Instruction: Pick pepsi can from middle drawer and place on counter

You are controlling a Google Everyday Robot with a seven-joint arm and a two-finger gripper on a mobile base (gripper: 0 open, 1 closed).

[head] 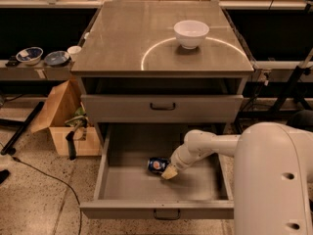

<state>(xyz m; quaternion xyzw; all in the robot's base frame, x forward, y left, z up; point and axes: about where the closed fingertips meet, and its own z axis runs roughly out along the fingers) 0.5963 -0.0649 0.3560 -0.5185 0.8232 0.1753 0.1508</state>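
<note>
where the gripper is sitting: the gripper (169,172) is reaching down inside the middle drawer (128,189), its pale tip resting against the right end of the pepsi can (157,165); whether it is gripping the can or only touching it, i cannot tell.
pepsi can: lying on its side on the drawer floor, near the middle, just left of the gripper, with its round logo facing up and forward.
middle drawer: hanging pulled well out at the bottom of the cabinet, its dark handle showing on the near front.
arm: the white arm (208,145) is stretching left and down into the drawer from the bulky white robot body (276,180) at lower right.
upper drawer (122,108): sitting shut just above the open one.
counter (122,38): bearing a white bowl (191,33) toward its back right, on the pale arc.
side shelf (24,73): carrying small bowls (29,55) at far left.
cardboard box (57,112): standing open on the speckled floor, left of the cabinet.
</note>
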